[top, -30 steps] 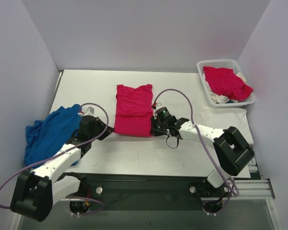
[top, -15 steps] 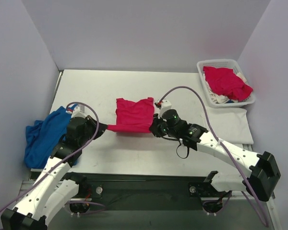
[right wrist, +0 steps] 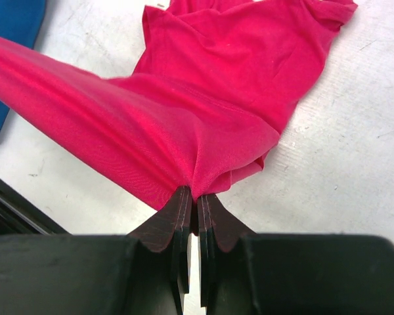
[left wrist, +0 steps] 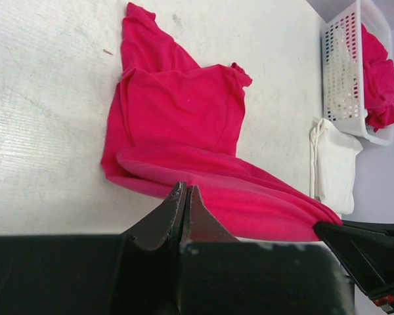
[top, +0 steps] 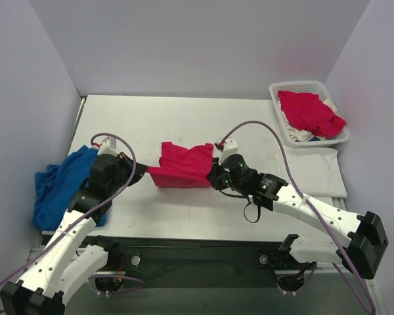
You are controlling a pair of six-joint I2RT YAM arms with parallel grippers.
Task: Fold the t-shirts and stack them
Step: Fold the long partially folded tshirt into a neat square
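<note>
I see 2 arms reaching forward from the near edge of the bench (top: 184,115). Each is bent at the elbow and angled inward toward the other.

There are 2 end effectors, low over the bench and facing each other. The left end effector (top: 142,174) points right and the right end effector (top: 212,176) points left. Both are pinched fully closed, and each grips 1 near corner of the same pinkish-red t-shirt (top: 182,164).

Between them the near hem is raised and pulled into a taut band. In both wrist views the cloth bunches right at the fingertips. The rest of that shirt, with its collar and sleeves, lies on the bench just beyond the end effectors, roughly mid-bench.

Left of the left arm, 1 crumpled blue garment (top: 62,184) sits at the bench's left edge. On the right side, well apart from the right end effector, 1 folded white t-shirt (top: 315,167) lies flat.

Farthest away, at the far right corner, stands 1 white lattice basket (top: 295,84). It holds a red heap (top: 308,111) over some white cloth. I cannot count the garments inside it.
</note>
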